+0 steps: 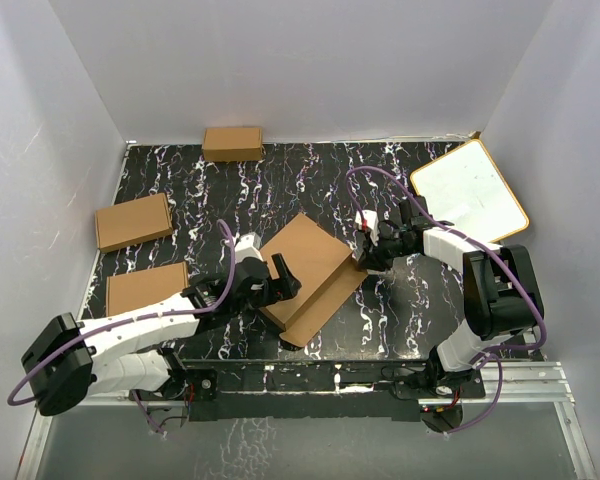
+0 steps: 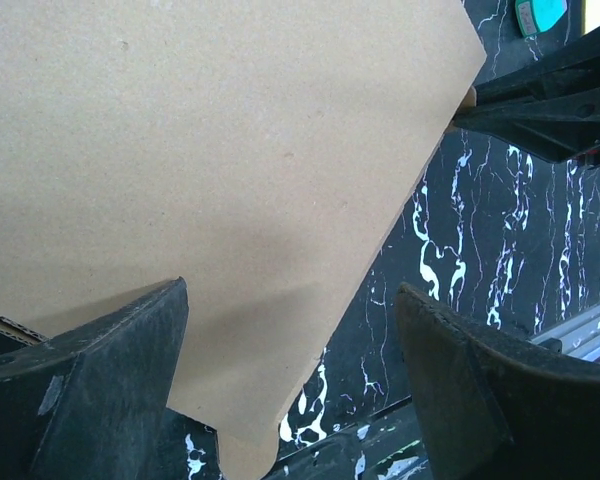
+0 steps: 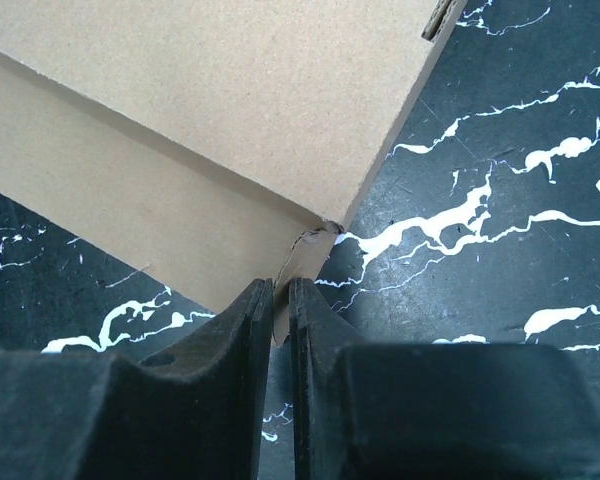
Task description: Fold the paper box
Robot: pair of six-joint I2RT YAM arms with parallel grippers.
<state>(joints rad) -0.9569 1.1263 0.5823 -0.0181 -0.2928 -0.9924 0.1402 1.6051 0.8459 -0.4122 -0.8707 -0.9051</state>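
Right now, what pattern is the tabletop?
Tabletop: black with white veining; right wrist view best.

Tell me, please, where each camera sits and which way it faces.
Top camera: above and behind the arms, looking down on the table; both arms show, meeting at the box.
Left wrist: on the left arm, looking past the open left gripper onto the box's flat face.
Right wrist: on the right arm, looking down past the right gripper, pinched on a box corner.
Shared: the left wrist view also catches the right gripper at the box's corner.
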